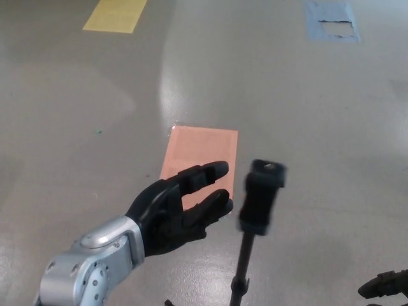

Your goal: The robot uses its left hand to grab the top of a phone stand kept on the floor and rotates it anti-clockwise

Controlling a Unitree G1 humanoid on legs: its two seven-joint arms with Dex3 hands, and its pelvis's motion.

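Note:
The black phone stand (260, 199) rises from the bottom edge on a thin pole, its clamp head blurred and tilted a little to the right. My left hand (178, 207) hovers just left of the clamp head, open, fingers spread and pointing right, with a small gap to the stand and nothing held. Its silver forearm (89, 268) enters from the lower left. Only the black fingertips of my right hand (384, 285) show at the bottom right corner, far from the stand.
An orange-pink rectangle (199, 156) is taped on the grey floor behind the hand. A yellow floor mark (115, 14) lies at the top left, a blue patch (333, 21) at the top right.

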